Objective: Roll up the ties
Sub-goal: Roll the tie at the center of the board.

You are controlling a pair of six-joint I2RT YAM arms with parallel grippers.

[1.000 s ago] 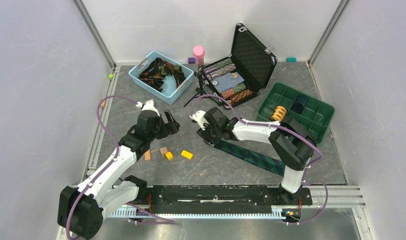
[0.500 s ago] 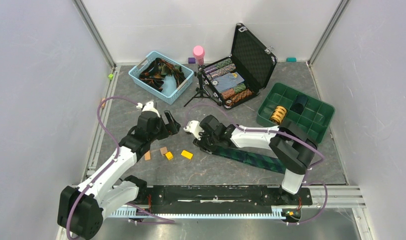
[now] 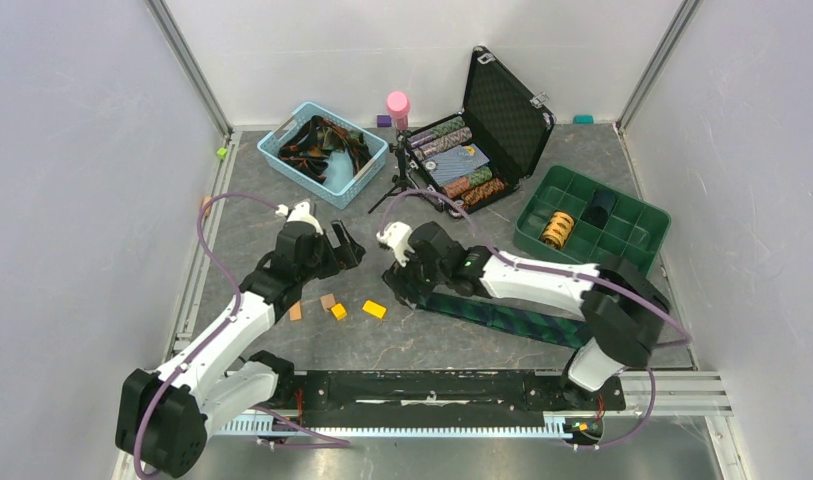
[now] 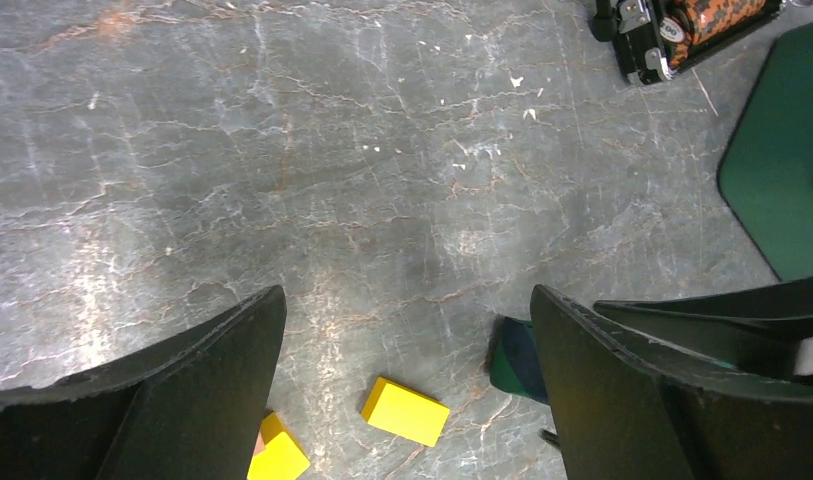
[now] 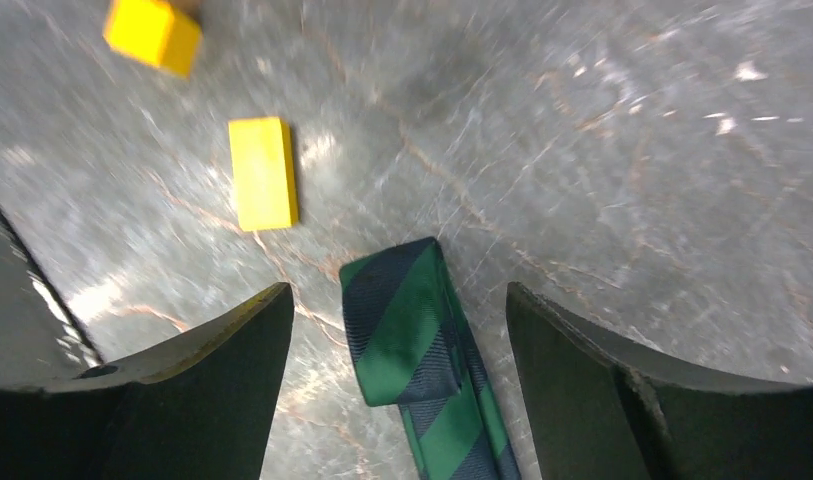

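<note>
Plaid tie (image 5: 412, 340) end lying in gap of R tool (image 5: 397, 300), untouched, tool released, L tool (image 4: 407, 305) released too, near tie end

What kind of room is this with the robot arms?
Probably a robot practice lab: two white arms bolted to a grey marbled table, plain white walls, and props like a green-and-navy plaid tie and a light blue plastic basket.

Grey marbled tabletop (image 3: 462, 352), white walls (image 3: 72, 150)

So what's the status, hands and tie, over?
Left hand open, empty. Right hand open above plaid tie, not rolled. Yellow block just beside it.
</note>
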